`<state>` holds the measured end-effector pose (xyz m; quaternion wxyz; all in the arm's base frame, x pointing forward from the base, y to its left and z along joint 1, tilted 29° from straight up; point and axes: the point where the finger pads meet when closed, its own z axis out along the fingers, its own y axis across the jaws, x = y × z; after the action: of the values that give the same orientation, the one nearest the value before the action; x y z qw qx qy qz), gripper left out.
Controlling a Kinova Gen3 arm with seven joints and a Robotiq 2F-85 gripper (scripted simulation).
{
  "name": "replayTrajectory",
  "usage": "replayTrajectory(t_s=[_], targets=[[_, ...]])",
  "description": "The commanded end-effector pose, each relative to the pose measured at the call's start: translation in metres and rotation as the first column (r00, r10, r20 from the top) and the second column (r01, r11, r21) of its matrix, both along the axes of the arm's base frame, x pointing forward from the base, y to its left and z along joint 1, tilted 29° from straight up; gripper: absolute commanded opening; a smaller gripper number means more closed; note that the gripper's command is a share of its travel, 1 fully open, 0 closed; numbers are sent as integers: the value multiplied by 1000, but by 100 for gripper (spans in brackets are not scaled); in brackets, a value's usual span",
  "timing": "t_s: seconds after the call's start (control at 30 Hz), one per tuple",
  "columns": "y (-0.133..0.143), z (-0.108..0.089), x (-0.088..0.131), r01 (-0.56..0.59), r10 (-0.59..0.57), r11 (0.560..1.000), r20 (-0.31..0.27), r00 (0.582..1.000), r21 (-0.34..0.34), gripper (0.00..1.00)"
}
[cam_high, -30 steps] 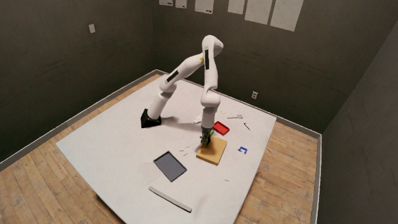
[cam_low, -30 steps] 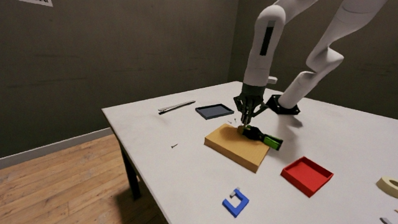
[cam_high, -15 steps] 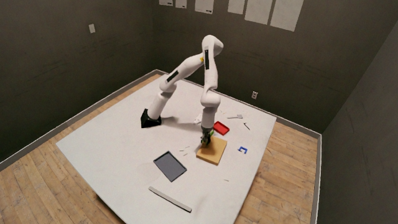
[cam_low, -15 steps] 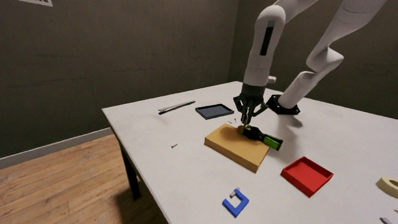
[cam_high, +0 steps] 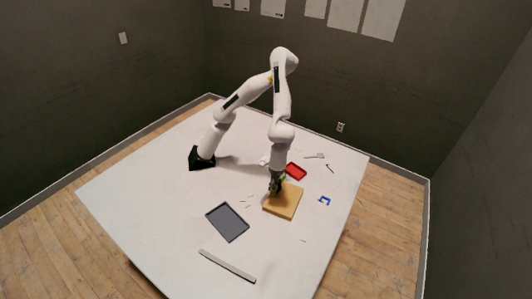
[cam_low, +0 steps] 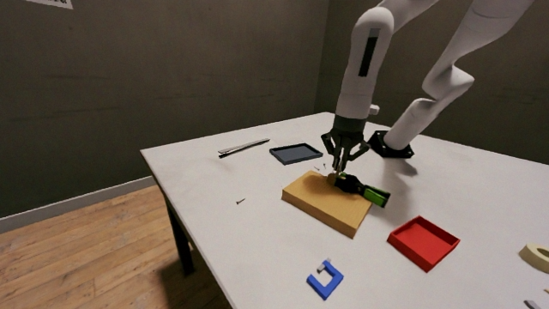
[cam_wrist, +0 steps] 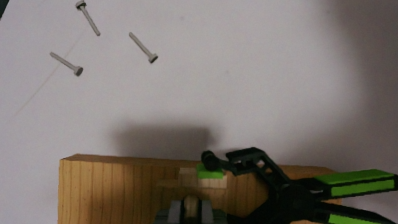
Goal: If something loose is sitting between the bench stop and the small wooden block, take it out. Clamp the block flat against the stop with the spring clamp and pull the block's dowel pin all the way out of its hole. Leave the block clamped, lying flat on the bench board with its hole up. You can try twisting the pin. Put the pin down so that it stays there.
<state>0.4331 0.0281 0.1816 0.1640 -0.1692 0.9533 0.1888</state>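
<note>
The tan bench board point(cam_low: 328, 202) lies on the white table. The black and green spring clamp point(cam_low: 362, 189) lies at its far edge, handles pointing off the board. In the wrist view its green jaw pad point(cam_wrist: 210, 172) presses on the small wooden block at the board's edge; the stop is hard to tell apart from it. My gripper point(cam_low: 339, 168) hangs straight down over the block. Its fingers stand narrow, shut on the pale dowel pin point(cam_wrist: 191, 204) that stands up between them. The pin's lower end and the hole are hidden.
Three loose nails point(cam_wrist: 142, 47) lie on the table beyond the board. A grey tray point(cam_low: 296, 153) and a flat metal bar point(cam_low: 243, 145) lie further back. A red tray point(cam_low: 423, 242), a blue C-shaped part point(cam_low: 325, 280) and a tape roll point(cam_low: 536, 256) lie nearer the front.
</note>
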Motion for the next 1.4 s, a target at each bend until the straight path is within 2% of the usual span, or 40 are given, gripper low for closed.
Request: replayTrajectory(t_s=[0.0, 1.37], targets=[[-2, 3, 3, -22, 22, 1000, 19, 1000, -11, 10], [-2, 3, 3, -180, 185, 981, 90, 979, -66, 10]])
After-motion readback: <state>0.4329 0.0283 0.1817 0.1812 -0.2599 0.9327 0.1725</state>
